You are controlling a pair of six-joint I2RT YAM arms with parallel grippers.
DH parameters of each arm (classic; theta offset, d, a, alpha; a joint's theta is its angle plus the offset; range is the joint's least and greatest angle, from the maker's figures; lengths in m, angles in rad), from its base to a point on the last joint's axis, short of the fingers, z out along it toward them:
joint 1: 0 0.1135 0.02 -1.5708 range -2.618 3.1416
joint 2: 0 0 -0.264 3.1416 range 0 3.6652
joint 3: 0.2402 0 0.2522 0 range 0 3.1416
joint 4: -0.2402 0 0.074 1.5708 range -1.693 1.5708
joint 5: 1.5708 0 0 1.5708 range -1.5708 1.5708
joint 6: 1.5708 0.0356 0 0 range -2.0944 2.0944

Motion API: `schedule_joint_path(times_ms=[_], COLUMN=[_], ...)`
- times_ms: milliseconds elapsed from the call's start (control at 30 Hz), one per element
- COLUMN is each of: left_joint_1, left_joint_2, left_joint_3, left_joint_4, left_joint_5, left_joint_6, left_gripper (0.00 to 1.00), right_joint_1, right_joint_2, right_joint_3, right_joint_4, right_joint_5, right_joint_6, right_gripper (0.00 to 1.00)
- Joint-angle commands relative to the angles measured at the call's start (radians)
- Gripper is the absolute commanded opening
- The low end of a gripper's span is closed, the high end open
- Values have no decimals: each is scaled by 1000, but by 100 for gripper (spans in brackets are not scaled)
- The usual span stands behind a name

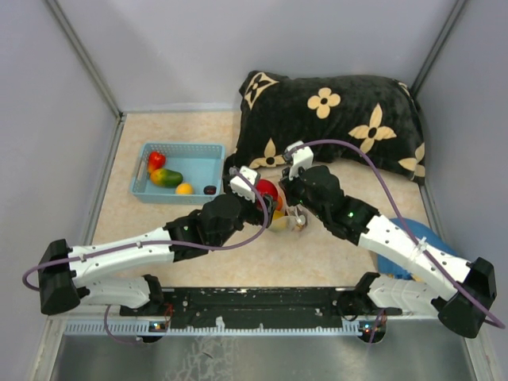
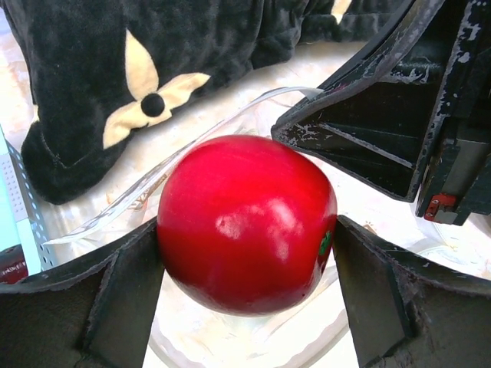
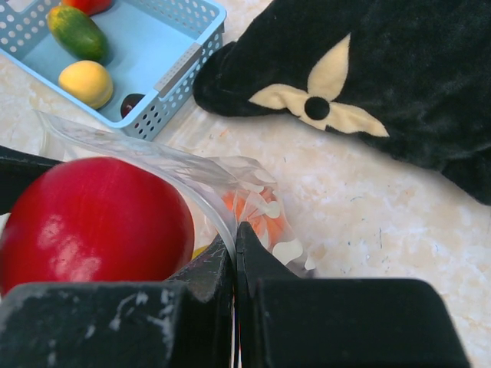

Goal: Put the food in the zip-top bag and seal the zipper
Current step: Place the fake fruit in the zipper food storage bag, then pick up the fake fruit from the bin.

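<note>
Left gripper (image 2: 245, 257): opening around a red fruit (image 2: 245, 222), round and glossy, one finger at each flank. The fruit is off the table (image 1: 190, 238), between my open fingers.

Right gripper (image 3: 234, 247): fingers pressed together with the clear film of the zip-top bag (image 3: 288, 249) pinched between them. The pinch sits on the bag's edge, right beside the red fruit.

Bag position: near the middle of the table, just in front of the black pillow (image 1: 333, 127) with cream flowers, between my two wrists. The film is crinkly and printed with white dots. The zipper (image 2: 199, 142) shows in the left wrist view as a thin clear strip behind the fruit, arcing toward the right gripper; the mouth is unsealed. More clear film curves under the fruit. I cannot tell whether the fruit touches the film.

Inside the bag: an orange piece (image 3: 244, 207) shows through the dotted plastic, just beyond my right fingertips.

Light blue basket (image 1: 181, 146): on the table to the left, well apart from the bag. It holds a red piece (image 1: 156, 159) at the far corner, a green piece (image 1: 167, 178) shading to orange, a yellow piece (image 1: 184, 188) and a dark brown piece (image 1: 209, 189) along the near wall.
</note>
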Motion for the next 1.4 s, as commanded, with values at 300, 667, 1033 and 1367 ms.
schedule_joint_path(times_ms=[300, 667, 1033, 1367], left_joint_1=[-5, 23, 340, 659], left_joint_2=[-23, -101, -172, -75], left_joint_3=[24, 151, 192, 215], left_joint_4=[-21, -268, -498, -654], left_joint_5=[-13, -41, 207, 327], left_joint_6=[-28, -89, -199, -180], left_gripper=[94, 100, 100, 99], right_joint_1=[-6, -6, -6, -6], right_joint_2=[-35, -21, -2, -17], right_joint_3=[55, 56, 64, 45], right_joint_4=[47, 35, 19, 37], right_joint_5=[-4, 39, 72, 65], right_joint_6=[13, 25, 15, -7], right_gripper=[0, 0, 0, 0])
